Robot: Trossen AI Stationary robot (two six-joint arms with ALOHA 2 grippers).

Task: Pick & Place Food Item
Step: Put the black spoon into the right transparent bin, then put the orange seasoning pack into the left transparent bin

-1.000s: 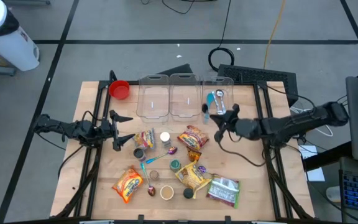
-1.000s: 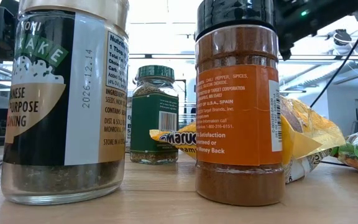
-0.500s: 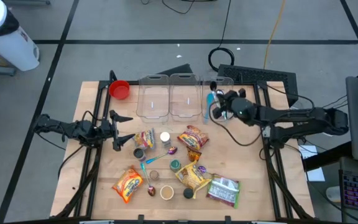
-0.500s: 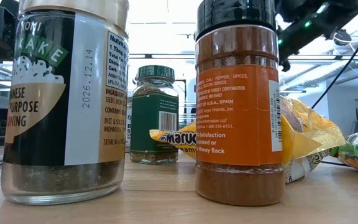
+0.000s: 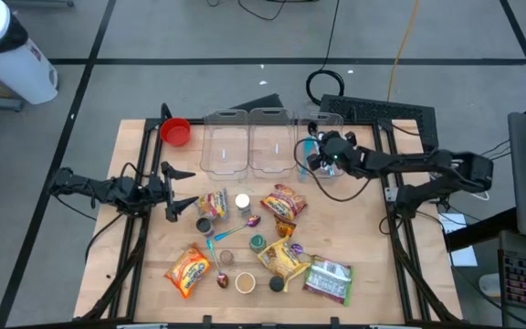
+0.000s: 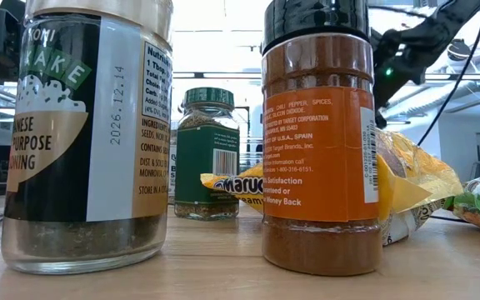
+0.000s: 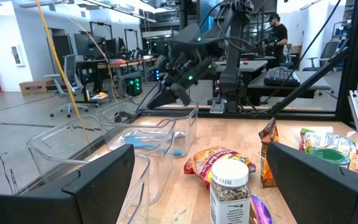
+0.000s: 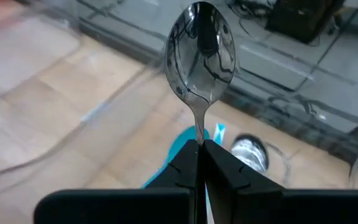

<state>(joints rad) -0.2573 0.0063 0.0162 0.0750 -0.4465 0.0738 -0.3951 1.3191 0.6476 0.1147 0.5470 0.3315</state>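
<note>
My right gripper (image 5: 316, 157) is shut on a metal spoon (image 8: 201, 46) above the rightmost of three clear bins (image 5: 321, 123) at the table's far edge. Another spoon with a teal handle (image 8: 179, 152) lies in that bin below it. Food packets (image 5: 283, 203) (image 5: 286, 259) (image 5: 188, 270) (image 5: 329, 279) lie flat on the wooden table. My left gripper (image 5: 177, 192) is open and empty at the table's left side, clear of everything. My right gripper pinches the spoon's thin neck (image 8: 199, 127), just behind the bowl, between its two fingers. The spoon lies along the fingers, and its bowl (image 8: 201, 43) sticks out past the fingertips. It is lifted clear above the bin. The handle is hidden by the fingers.
A red bowl (image 5: 175, 132) stands at the far left. Spice jars (image 5: 242, 203) (image 5: 205, 227) (image 5: 257, 243) and spoons (image 5: 231, 230) lie among the packets. Two large spice jars (image 6: 86, 133) (image 6: 319, 137) fill the low view. A keyboard (image 5: 382, 111) lies beyond the right edge.
My right gripper has gone toward the table's far edge, carrying the spoon from beside the bins to above the rightmost bin. It has stayed shut on the spoon.
</note>
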